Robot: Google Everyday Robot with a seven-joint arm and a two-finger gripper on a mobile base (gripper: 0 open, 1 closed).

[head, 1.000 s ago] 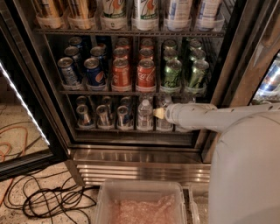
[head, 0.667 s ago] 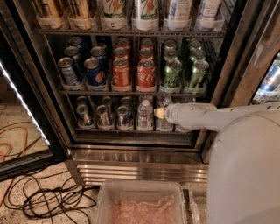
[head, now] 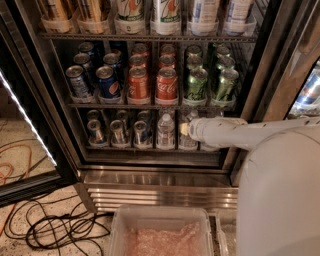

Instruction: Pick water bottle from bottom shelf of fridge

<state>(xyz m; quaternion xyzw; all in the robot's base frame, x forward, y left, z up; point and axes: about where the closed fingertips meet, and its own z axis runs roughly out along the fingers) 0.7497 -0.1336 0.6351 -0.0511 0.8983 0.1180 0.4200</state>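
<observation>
The tall dark-framed drinks fridge [head: 254, 75] stands with its glass door [head: 25, 145] swung open at the left, a bright LED strip running down the door's edge. The small clear ribbed water bottle with a white cap [head: 165, 131] stands upright on the thin dark wire bottom shelf [head: 150, 148], about mid-width. Just to its left stands a row of silver-topped dark cans [head: 116, 132], close enough to crowd that side. To its right, another clear container [head: 187, 143] is partly hidden, and what it is cannot be told.

The pale grey robot arm [head: 235, 134] reaches in from the right, level with that shelf. Its gripper [head: 185, 129], with a yellowish tip, sits just beside the bottle's right shoulder, in front of the hidden container. Whether it touches the bottle, and whether it is spread or pressed together, I cannot tell.

On the rack above stand blue cola cans [head: 107, 81], red cola cans [head: 166, 84] and green cans [head: 197, 84], with tall cans [head: 166, 15] on the rack over them. Below the shelf runs the stainless louvered base [head: 155, 192]. A clear plastic bin [head: 119, 231] sits on the floor in front, black cables [head: 55, 230] coil at the lower left, and the robot's bulky white body [head: 280, 195] fills the lower right.
</observation>
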